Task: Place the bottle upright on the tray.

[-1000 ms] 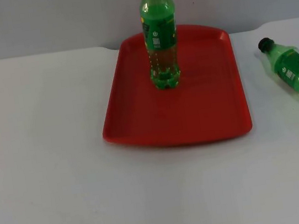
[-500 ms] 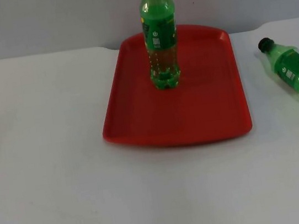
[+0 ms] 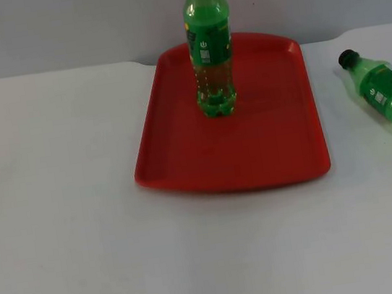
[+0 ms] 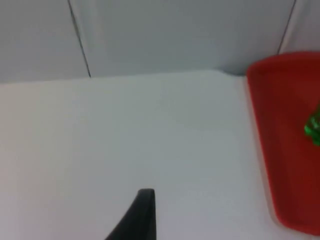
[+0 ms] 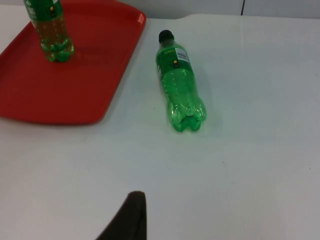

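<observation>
A white table top (image 3: pixel 83 228) is ending at a grey partition wall (image 3: pixel 77 25). Two green bottles are showing — one bottle (image 3: pixel 209 50) is standing upright on the red tray (image 3: pixel 254 146), a second bottle (image 3: pixel 391 99) is lying on its side on the table, apart from the tray's right edge. One tray is present. A black fingertip (image 4: pixel 137 217) of the left gripper and one (image 5: pixel 127 217) of the right gripper are hanging above bare table — their opening probably cannot be judged, and nothing is seen held.

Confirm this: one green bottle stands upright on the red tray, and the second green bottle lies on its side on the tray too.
Wrong in one respect. The second green bottle lies on its side on the white table beside the red tray, not on it, as the right wrist view shows. One green bottle does stand upright on the tray.
</observation>
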Robot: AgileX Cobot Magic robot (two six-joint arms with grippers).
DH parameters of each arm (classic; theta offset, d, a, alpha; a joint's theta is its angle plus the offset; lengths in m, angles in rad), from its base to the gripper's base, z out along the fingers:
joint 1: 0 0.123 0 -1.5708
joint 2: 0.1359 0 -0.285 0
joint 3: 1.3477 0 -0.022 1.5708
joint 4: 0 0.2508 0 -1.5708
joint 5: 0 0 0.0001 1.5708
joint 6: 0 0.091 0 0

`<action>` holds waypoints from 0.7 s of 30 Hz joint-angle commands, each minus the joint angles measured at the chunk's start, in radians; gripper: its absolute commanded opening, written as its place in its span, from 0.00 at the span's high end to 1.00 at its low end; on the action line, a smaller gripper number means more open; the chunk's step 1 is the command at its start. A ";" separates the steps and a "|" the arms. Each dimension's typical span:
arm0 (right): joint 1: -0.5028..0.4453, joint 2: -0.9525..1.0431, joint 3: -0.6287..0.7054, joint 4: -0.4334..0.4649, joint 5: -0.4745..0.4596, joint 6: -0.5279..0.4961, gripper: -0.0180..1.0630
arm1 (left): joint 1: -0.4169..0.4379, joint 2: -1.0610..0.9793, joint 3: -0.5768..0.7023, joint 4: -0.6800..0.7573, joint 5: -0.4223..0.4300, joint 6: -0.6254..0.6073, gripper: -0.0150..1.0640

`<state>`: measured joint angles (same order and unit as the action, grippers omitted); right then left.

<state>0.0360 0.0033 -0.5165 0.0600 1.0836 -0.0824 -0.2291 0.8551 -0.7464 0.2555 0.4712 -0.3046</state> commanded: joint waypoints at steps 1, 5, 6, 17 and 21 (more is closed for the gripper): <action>-0.005 -0.003 0.000 0.004 -0.004 0.000 0.01 | -0.005 -0.070 0.005 -0.054 0.029 0.057 0.08; -0.005 -0.003 0.000 0.004 -0.004 0.000 0.01 | -0.005 -0.161 0.005 -0.189 0.091 0.231 0.08; -0.005 -0.003 0.000 0.004 -0.004 0.000 0.01 | -0.005 -0.204 0.005 -0.255 0.127 0.330 0.08; -0.005 -0.003 0.000 0.004 -0.004 0.000 0.01 | -0.005 -0.420 0.005 -0.350 0.226 0.387 0.08; -0.005 -0.003 0.000 0.004 -0.004 0.000 0.01 | -0.005 -0.491 0.005 -0.350 0.280 0.387 0.08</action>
<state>0.0360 0.0033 -0.5165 0.0600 1.0836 -0.0824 -0.2291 0.3742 -0.7447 -0.0818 0.7389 0.0808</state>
